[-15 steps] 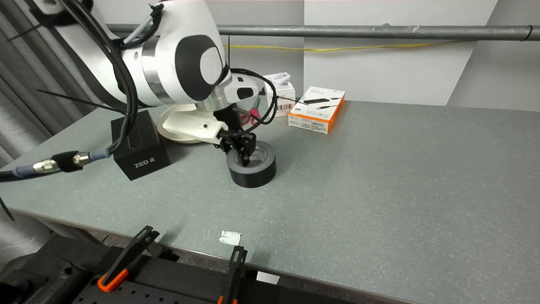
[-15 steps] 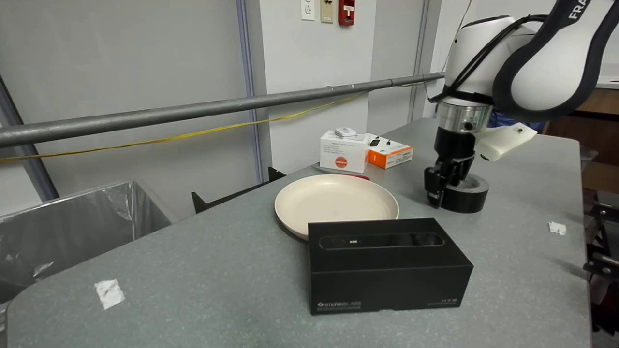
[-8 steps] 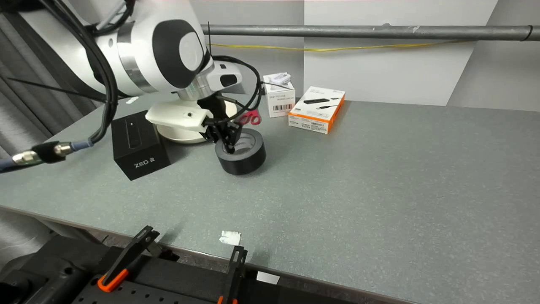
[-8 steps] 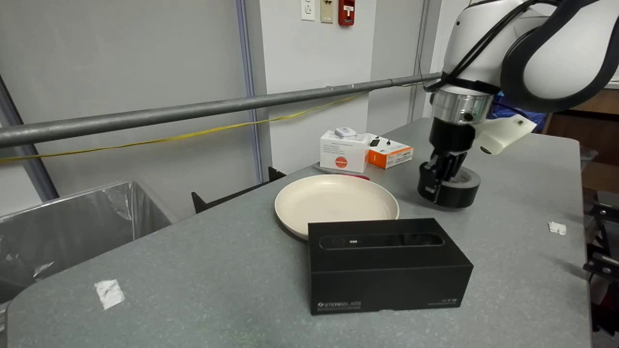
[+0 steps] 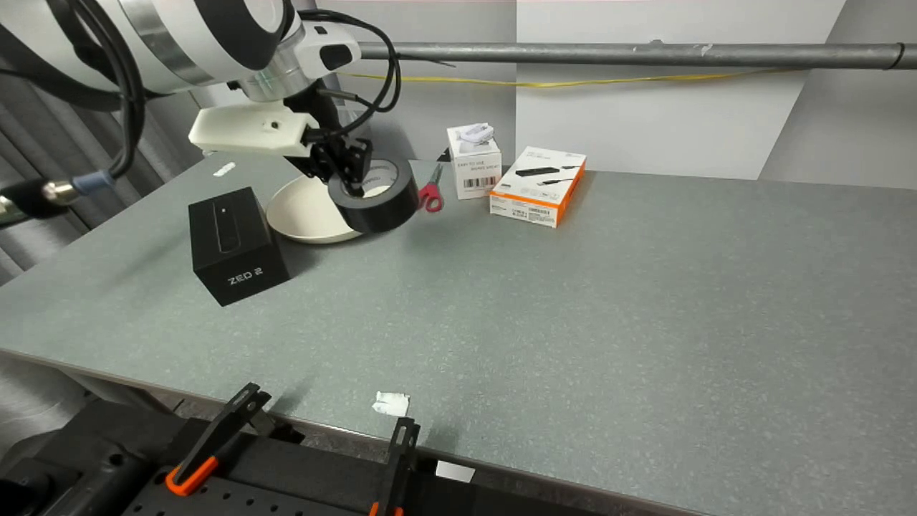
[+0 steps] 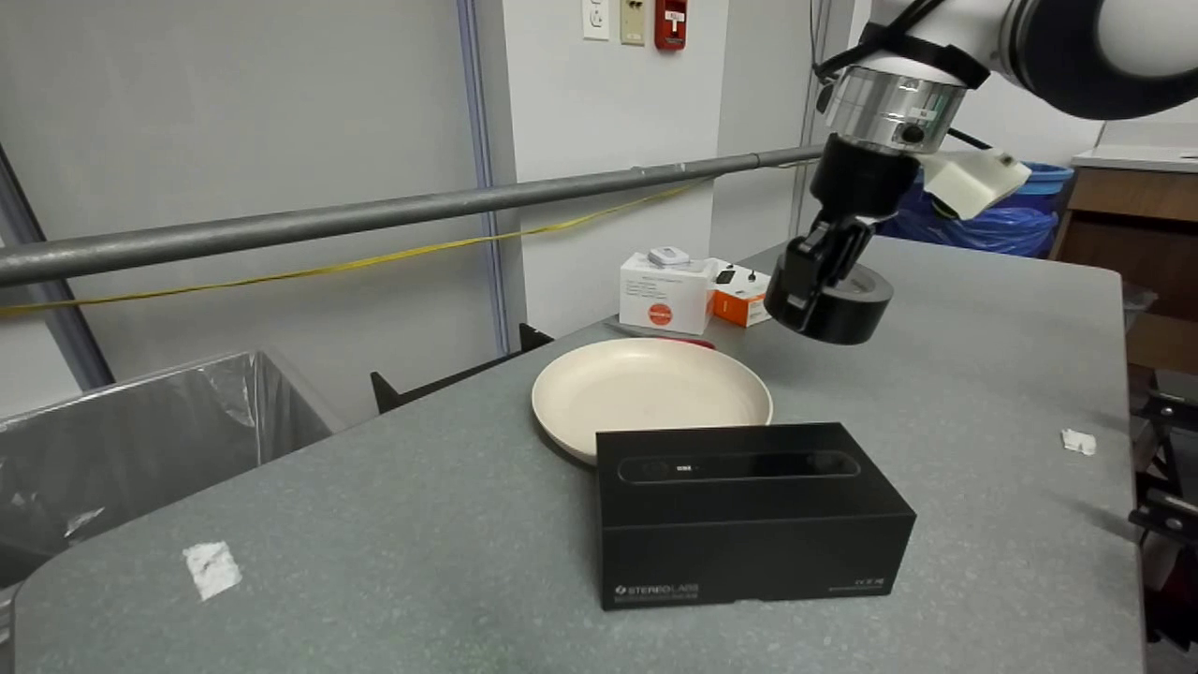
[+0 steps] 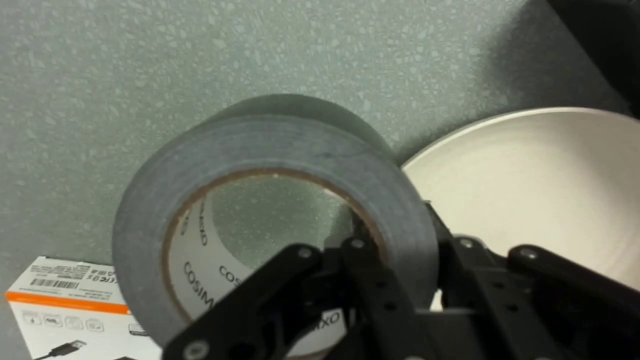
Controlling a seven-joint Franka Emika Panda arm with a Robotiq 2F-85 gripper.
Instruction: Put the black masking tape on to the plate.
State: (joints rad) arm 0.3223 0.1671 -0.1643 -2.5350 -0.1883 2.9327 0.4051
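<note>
- The tape [image 5: 380, 215] hung in the air over the bench [image 6: 992, 374], clear of its surface in both exterior views.
- The hand [image 7: 400, 232] was clamped on one side of the tape, one finger inside the hollow and one outside it; tape and hand leaned a little.
- The plate [image 6: 646, 384] lay sideways and down from the hand, toward the bench's edge beside the bin [image 6: 187, 417].
- In the wrist view the grip sat on the side of the tape facing the plate, so most of the tape reached the opposite way.
- The tape was near the plate's rim and not over its middle; whether any part overhung the rim I could not tell.
- A round thing gave no long axis to line up, so that offset looked decisive: in my judgement the hand needed to reach past the plate's middle, then lower and level the tape before letting go.
- The black box [image 6: 749, 534] stood just beside the plate, so an overshoot might have bumped it.
</note>
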